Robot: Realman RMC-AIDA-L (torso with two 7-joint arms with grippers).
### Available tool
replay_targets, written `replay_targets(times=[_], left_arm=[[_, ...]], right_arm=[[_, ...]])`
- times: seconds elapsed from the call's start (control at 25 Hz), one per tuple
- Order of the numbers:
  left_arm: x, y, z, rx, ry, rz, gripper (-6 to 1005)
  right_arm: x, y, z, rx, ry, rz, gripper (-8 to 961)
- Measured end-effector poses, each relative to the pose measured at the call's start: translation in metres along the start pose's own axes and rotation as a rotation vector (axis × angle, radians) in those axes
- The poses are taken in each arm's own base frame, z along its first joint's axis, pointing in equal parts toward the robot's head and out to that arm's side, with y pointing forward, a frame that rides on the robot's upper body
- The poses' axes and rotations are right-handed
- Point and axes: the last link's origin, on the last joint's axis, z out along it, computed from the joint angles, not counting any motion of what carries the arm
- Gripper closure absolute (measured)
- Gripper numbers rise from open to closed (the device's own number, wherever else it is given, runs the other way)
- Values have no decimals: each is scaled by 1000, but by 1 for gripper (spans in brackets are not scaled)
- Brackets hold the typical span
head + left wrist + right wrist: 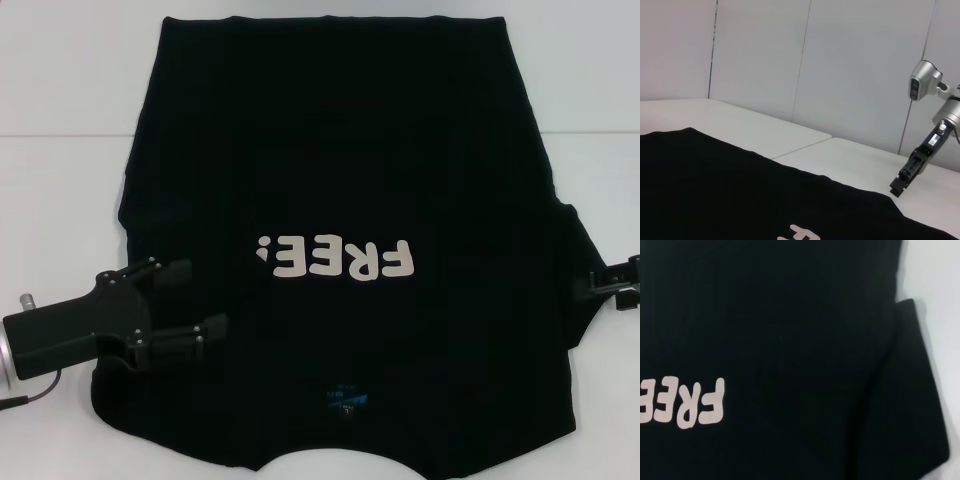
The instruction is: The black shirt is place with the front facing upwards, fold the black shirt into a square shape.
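Lying print-up on the white table (60,90), the black shirt (340,150); left gripper (205,305) jaws apart, empty; right gripper (600,280) jaws unclear.

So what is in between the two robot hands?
In the head view, the large black fabric shirt with cream letters "FREE!" fills the stretch between the left gripper over its sleeve side and the right gripper at its other edge.

Left gripper (205,300) reaches in from the near left, jaws parted; right gripper (598,282) sits at the right edge.
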Motion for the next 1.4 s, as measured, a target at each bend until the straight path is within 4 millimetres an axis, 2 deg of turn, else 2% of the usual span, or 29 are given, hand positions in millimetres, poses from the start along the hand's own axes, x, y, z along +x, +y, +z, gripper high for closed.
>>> replay_targets(times=[0.88, 1.4], left_arm=[[-2, 2, 1, -5, 2, -7, 49], [-1, 4, 1, -18, 8, -6, 50]], right_arm=[[0, 14, 19, -5, 24, -19, 228], [-5, 10, 16, 22, 0, -26, 269]])
